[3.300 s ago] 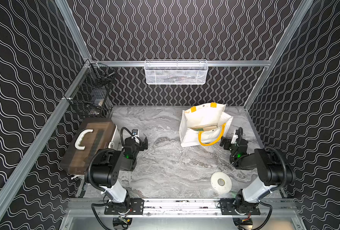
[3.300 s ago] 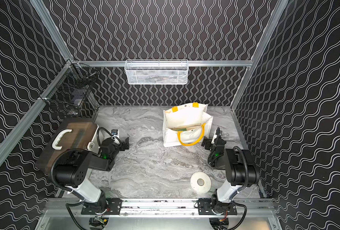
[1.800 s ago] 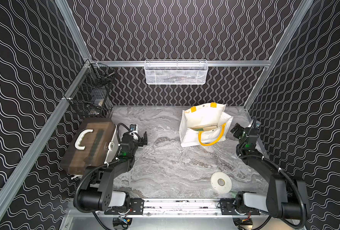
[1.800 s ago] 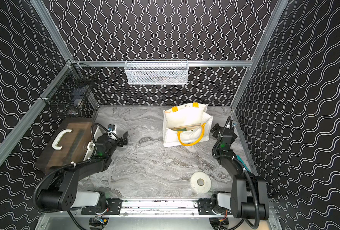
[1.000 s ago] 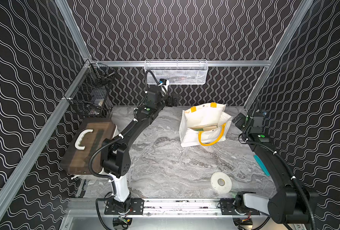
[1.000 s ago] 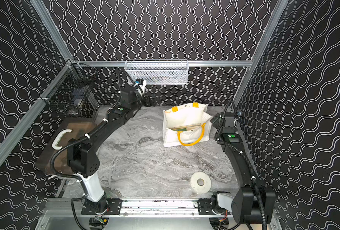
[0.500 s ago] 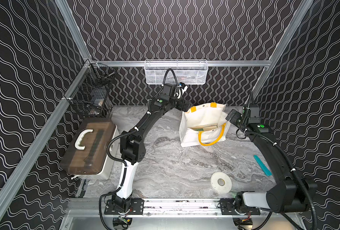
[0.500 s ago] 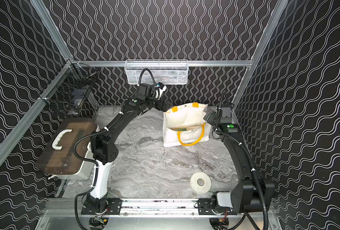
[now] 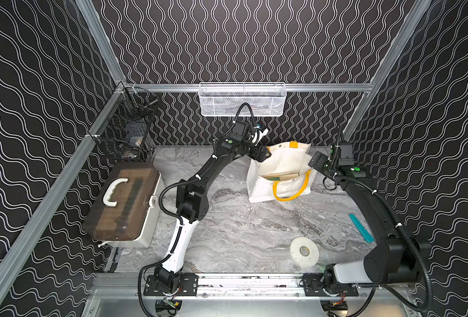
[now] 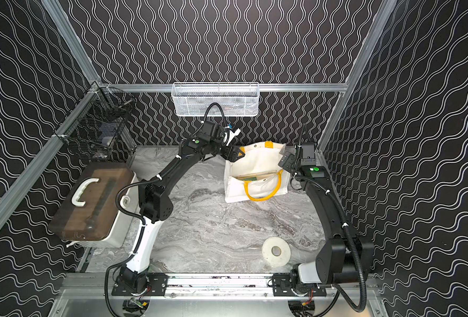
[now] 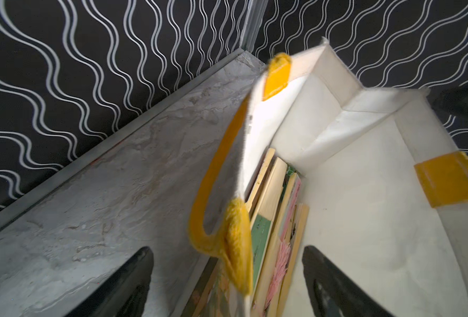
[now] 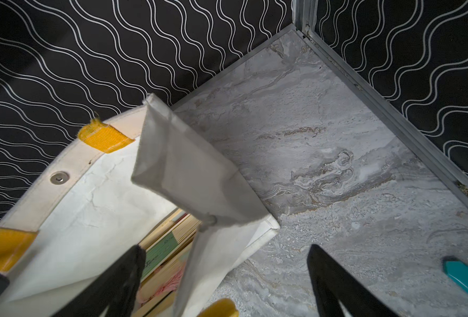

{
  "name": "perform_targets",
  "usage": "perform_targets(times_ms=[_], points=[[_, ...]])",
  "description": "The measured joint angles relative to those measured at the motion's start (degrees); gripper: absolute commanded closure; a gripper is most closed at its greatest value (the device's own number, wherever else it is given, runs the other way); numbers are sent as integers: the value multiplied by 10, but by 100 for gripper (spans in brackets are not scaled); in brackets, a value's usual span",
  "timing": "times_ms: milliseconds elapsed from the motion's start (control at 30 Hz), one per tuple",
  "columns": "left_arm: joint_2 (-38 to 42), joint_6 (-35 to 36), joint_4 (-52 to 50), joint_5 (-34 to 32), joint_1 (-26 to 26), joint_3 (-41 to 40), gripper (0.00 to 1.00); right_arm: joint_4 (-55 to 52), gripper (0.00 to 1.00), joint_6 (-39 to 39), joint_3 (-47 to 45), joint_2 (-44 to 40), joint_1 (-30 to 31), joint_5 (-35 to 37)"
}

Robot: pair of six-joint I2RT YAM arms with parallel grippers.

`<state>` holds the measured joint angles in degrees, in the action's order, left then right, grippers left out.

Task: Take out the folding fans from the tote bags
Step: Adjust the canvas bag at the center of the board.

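Note:
One white canvas tote bag (image 9: 282, 162) (image 10: 257, 162) with yellow handles stands open at the back right of the table. Closed folding fans (image 9: 281, 175) (image 11: 271, 192) (image 12: 167, 247) lie inside it, tan sticks with green and pink folds. My left gripper (image 9: 264, 156) (image 11: 227, 249) hangs open at the bag's left rim, its jaws wide on either side of a bag wall and a yellow handle (image 11: 213, 170). My right gripper (image 9: 313, 162) (image 12: 225, 247) is open at the right rim. One of its fingers is over the bag's inside and the other over the table.
A brown-lidded box (image 9: 123, 200) with a white handle sits at the left. A white tape roll (image 9: 304, 251) lies near the front and a teal bar (image 9: 360, 227) (image 12: 466, 280) by the right wall. A white mesh basket (image 9: 242, 98) and a black wire basket (image 9: 128, 131) hang on the walls.
Both grippers rose from low over the middle of the table, the left one reaching back and right to the bag, the right one going almost straight up beside the bag. The left gripper came to its left rim, the right gripper to its right rim. The bag has not moved.

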<state>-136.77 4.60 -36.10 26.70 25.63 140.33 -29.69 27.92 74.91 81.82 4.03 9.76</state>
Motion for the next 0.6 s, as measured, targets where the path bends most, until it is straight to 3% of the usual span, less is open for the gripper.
perform_targets(times_ms=[200,333,400,600], points=[[-12,2,-3,-22,15,14,24,-5,7,0,-5,4,6,-15],[-16,2,-5,-75,17,14,28,-9,7,1,-17,1,11,-21],[-15,2,-8,-104,17,14,38,-10,7,1,-19,-1,13,-21],[-11,30,-27,-145,17,14,90,-12,7,1,-22,-6,18,-21]])
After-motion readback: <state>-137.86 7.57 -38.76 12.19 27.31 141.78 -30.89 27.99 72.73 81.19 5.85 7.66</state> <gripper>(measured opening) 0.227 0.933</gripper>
